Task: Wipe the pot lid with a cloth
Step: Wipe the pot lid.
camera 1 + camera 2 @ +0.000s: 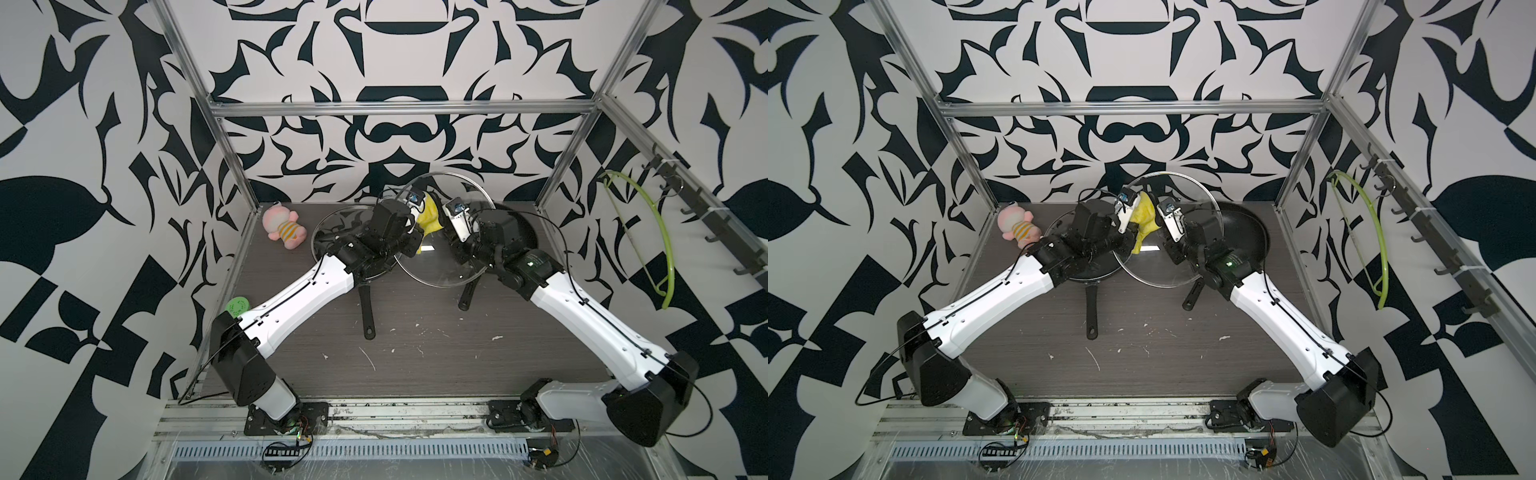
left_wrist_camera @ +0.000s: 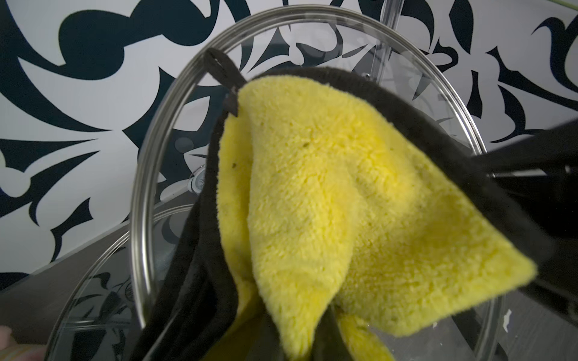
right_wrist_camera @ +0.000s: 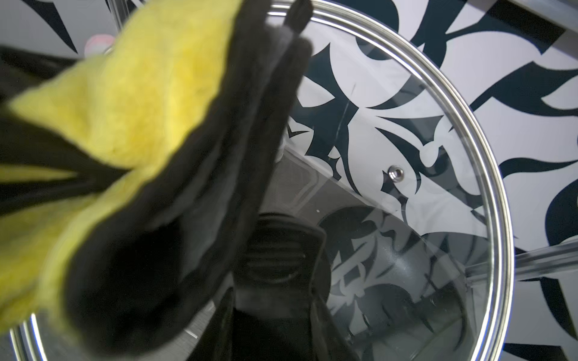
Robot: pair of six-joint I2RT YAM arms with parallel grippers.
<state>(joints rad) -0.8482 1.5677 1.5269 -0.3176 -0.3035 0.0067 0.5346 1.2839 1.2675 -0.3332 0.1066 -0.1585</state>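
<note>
The pot lid (image 1: 440,268) is clear glass with a steel rim, and it hangs tilted on edge above the table's middle in both top views (image 1: 1169,272). My right gripper (image 3: 275,312) is shut on its black ribbed knob (image 3: 275,250). My left gripper (image 2: 300,343) is shut on the cloth (image 2: 344,187), which is fluffy yellow with a black backing and a black loop. The cloth (image 1: 430,216) lies bunched against the glass between the two wrists. In the right wrist view the cloth (image 3: 125,103) covers part of the lid (image 3: 406,156). The left fingertips are hidden under cloth folds.
A second glass lid (image 1: 332,220) lies on a black frying pan whose handle (image 1: 368,316) points toward the front. Another black pan (image 1: 523,232) sits behind the right arm. A pink plush toy (image 1: 282,226) and a green disc (image 1: 237,306) are at the left. A green hanger (image 1: 660,232) hangs on the right wall.
</note>
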